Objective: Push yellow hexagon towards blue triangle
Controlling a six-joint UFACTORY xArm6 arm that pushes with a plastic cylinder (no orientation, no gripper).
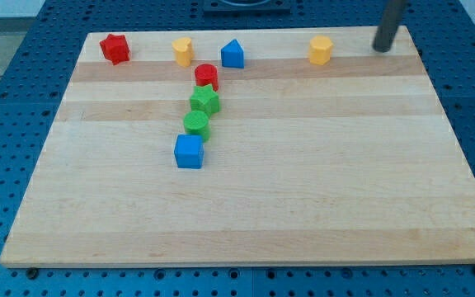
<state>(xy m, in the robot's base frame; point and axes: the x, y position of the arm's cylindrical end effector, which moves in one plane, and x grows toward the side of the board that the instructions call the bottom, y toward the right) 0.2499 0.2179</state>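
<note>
**Yellow hexagon waits at the far edge, rod tip off to its right**

Along the worktop's top edge, from the view's left, sit a red star, a yellow block of unclear shape, the blue triangle and, well apart to the right, the yellow hexagon. Below the triangle a red block, green star, green block and blue cube run in a line toward the worktop's middle.

The arm carries no gripper, so nothing is grasped; the rod's tip stands near the top right corner, right of the hexagon and apart from it.

The hexagon looks small, rigid and light, likely to slide easily and to spin if struck off-centre. The tip should probably meet its right face squarely, driving it left along the edge.
</note>
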